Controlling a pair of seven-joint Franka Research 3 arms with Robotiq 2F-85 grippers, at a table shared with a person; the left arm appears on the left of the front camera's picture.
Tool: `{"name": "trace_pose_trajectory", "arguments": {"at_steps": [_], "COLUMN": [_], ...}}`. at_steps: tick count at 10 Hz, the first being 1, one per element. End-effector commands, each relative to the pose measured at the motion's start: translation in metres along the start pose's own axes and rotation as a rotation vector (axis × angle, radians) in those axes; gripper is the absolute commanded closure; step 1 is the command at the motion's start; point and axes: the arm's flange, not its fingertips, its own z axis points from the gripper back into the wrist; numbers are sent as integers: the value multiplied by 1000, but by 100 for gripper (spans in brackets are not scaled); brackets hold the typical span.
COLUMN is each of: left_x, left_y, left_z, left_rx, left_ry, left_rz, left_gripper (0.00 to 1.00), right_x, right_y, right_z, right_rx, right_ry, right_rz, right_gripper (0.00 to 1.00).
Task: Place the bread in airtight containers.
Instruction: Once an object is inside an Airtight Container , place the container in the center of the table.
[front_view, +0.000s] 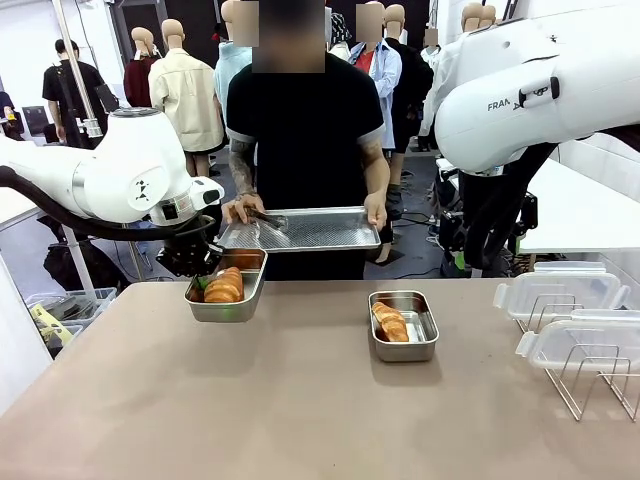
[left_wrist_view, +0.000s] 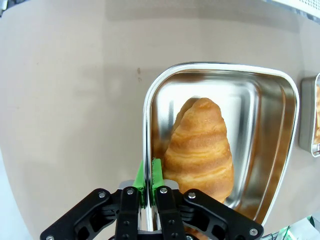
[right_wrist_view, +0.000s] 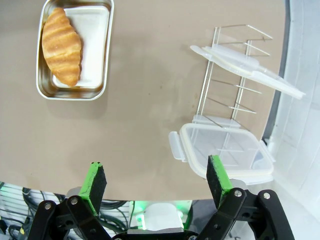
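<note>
My left gripper (left_wrist_view: 148, 186) is shut on the rim of a steel container (left_wrist_view: 272, 130) that holds a golden croissant (left_wrist_view: 200, 145). In the front view this container (front_view: 225, 305) with its croissant (front_view: 225, 286) is near the table's far left edge, the left gripper (front_view: 205, 280) pinching its left wall. The pan is held up off the table. A second container (front_view: 425, 335) with a croissant (front_view: 389, 321) sits mid-table, also seen below my right wrist as the container (right_wrist_view: 95, 50) and croissant (right_wrist_view: 61, 45). My right gripper (right_wrist_view: 156, 177) hangs open above the table's right side.
A person at the far side holds a large flat steel tray (front_view: 320, 232) just behind the left container. Two clear lids (front_view: 560, 295) (front_view: 585, 345) lie on a wire rack (front_view: 600, 385) at the right; the rack (right_wrist_view: 220, 95) carries the lids (right_wrist_view: 245, 62) (right_wrist_view: 225, 150).
</note>
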Motion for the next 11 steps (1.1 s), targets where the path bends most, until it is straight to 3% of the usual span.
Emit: {"name": "trace_pose_trajectory", "arguments": {"at_steps": [1, 3, 5, 11], "left_x": [0, 11, 15, 4], "left_y": [0, 8, 21, 20], "left_z": [0, -16, -39, -101], "left_rx": [0, 32, 31, 23], "left_ry": [0, -21, 31, -77], "left_rz": [0, 14, 29, -26], "left_gripper": [100, 100, 100, 100], "right_x": [0, 0, 0, 0], "right_y": [1, 1, 1, 1], "right_z": [-1, -1, -1, -1], "right_rx": [8, 8, 8, 8], "right_ry": [-9, -9, -9, -9], "right_rz": [-4, -4, -4, -4], "right_gripper": [0, 0, 0, 0]}}
